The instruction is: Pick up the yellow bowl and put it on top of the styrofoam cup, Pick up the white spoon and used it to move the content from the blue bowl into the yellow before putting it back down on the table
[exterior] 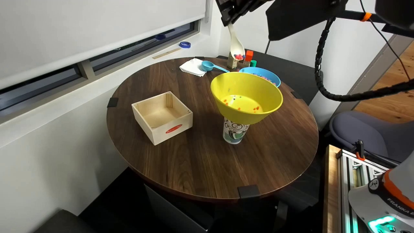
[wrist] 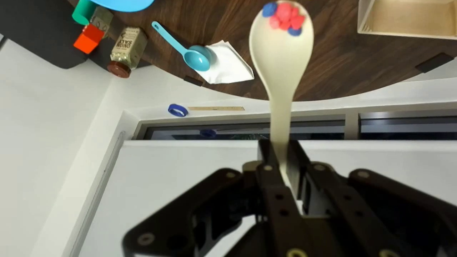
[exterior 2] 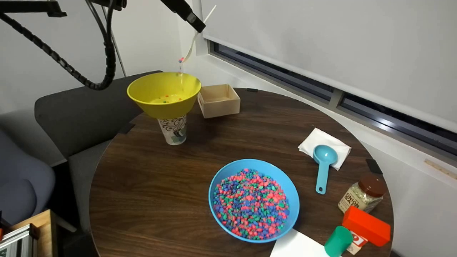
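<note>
My fingers (wrist: 298,153) are squeezed tight around the handle of the white spoon (wrist: 280,71). The spoon is pale and smooth, and its round head points down over the yellow bowl (exterior: 241,84). Some content (wrist: 284,16) sits on the head: I see two blue bits and a little heap of pink ones, too bunched up to count. In an exterior view, a faint blurry streak (exterior 2: 181,69) shows between the spoon tip and the bowl.

The yellow bowl is wide and bright, and it sits on top of the styrofoam cup (exterior: 235,131), which is white with dark swirls. A few orange and dark bits lie on the bowl's bottom. The blue bowl (exterior 2: 257,164) holds lots of pink, blue and green bits.

I count two bowls, one cup, one white spoon, one blue scoop (exterior 2: 322,175), one napkin (exterior 2: 316,137), one jar (exterior 2: 357,200), one red block (exterior 2: 366,225), one green tube (exterior 2: 338,241) and one wooden box (exterior: 161,136).

In an exterior view, the cup stands well inside the edge of the round worktop (exterior: 194,161). The box is to its left, and the blue bowl is on the far side. Bare brown wood shows between the cup and the near edge. A white ledge (exterior: 139,65) runs just beside the far left edge.
</note>
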Controlling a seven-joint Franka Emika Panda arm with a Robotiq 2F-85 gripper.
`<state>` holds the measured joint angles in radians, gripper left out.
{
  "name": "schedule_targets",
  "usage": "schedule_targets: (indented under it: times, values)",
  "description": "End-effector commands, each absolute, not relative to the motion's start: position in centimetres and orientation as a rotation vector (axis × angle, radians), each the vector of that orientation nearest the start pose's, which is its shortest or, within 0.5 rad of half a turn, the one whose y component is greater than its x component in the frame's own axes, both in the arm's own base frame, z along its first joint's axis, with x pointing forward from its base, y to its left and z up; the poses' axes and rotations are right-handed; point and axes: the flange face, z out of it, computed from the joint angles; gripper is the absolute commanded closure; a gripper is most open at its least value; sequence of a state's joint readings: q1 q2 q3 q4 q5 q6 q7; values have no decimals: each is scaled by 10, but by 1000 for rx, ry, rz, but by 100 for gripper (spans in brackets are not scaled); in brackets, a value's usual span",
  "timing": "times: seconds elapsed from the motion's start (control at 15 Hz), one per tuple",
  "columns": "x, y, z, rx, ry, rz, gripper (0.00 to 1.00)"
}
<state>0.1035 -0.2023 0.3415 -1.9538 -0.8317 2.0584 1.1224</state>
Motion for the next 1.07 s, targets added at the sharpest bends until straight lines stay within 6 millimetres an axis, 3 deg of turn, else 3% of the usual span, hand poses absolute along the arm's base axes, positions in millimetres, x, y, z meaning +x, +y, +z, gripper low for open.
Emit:
schedule_targets:
  times: [0.0, 0.27, 0.6, 0.8, 1.0]
  values:
    - [483, 223, 602, -3223, 533, -1548, 97]
    - [478, 235, 603, -3205, 413, -1737, 97]
    - [475, 240, 606, -3203, 404, -1888, 97]
    - [475, 235, 605, -3236, 447, -1802, 97]
    - [476, 217, 617, -3227, 527, -1644, 97]
